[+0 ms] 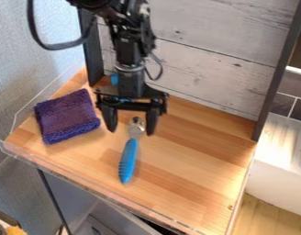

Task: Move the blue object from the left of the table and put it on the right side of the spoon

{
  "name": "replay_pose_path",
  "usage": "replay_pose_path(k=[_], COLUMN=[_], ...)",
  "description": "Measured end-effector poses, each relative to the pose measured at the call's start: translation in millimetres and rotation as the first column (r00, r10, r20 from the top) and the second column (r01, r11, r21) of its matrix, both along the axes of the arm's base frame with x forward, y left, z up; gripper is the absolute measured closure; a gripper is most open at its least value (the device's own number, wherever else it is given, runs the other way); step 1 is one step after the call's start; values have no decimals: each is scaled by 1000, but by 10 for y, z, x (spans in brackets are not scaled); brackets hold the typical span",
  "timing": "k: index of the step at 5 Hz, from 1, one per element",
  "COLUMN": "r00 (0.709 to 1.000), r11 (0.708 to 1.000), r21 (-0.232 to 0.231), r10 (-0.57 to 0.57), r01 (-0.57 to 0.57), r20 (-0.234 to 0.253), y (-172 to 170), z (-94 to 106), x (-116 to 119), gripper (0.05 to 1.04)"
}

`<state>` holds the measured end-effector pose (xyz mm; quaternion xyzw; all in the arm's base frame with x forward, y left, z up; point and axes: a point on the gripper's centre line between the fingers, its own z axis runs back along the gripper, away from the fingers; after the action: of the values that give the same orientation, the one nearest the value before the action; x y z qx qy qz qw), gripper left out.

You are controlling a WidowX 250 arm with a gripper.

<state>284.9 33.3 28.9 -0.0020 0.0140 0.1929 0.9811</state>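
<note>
My gripper (pixel 131 129) hangs over the upper middle of the wooden table, its two fingers spread apart and open. Below and between them is the metal bowl of the spoon (pixel 129 158), whose blue handle points toward the table's front edge. A folded blue-purple cloth (pixel 67 116) lies on the left of the table, to the left of the gripper and apart from it. Nothing is held between the fingers.
A whitewashed plank wall (pixel 208 59) stands behind the table (pixel 196 156), with dark posts at both its ends. Clear plastic edging (pixel 86 178) runs along the front and left sides. A white surface (pixel 278 160) lies beyond the right edge.
</note>
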Motion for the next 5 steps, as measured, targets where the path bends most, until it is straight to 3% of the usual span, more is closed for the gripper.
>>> replay_pose_path(k=[1,2,4,5], r00=[997,984,954,951], r11=[997,987,978,975], r21=[-10,-19,12,41], r10=[76,160,202,206], r01=[-76,-159,-210,-220], r20=[14,74,221,230], y=[260,517,724,835], z=[2,-15,-47,-133], x=[39,126,487,682], gripper=[83,83,83,83])
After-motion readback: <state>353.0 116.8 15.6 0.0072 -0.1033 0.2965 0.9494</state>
